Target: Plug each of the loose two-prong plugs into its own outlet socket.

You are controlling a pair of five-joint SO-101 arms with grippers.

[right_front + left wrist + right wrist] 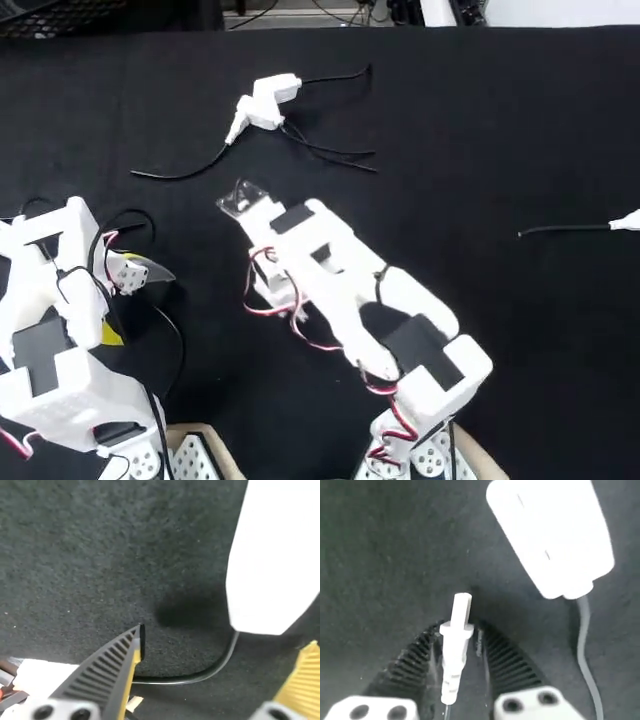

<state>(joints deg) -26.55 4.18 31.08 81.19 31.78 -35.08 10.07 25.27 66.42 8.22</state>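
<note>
My right gripper [462, 645] is shut on a white two-prong plug [456, 640], whose prongs point out past the fingertips. Just ahead of the prongs lies a white outlet socket [552, 535] with two open slots and a grey cord. From above, the right gripper [240, 200] sits mid-table, short of the white socket pieces [265, 103] at the far centre. My left gripper [135, 272] stands open at the left. Between and beyond its fingers [112, 672] a white socket block [272, 555] with a black cord rests on the cloth. Another loose plug [627, 221] lies at the right edge.
Black cloth [480, 130] covers the whole table. Thin black cords [330, 152] trail around the far socket, and one [565, 230] leads to the plug at the right edge. The arm bases [420, 440] stand at the near edge.
</note>
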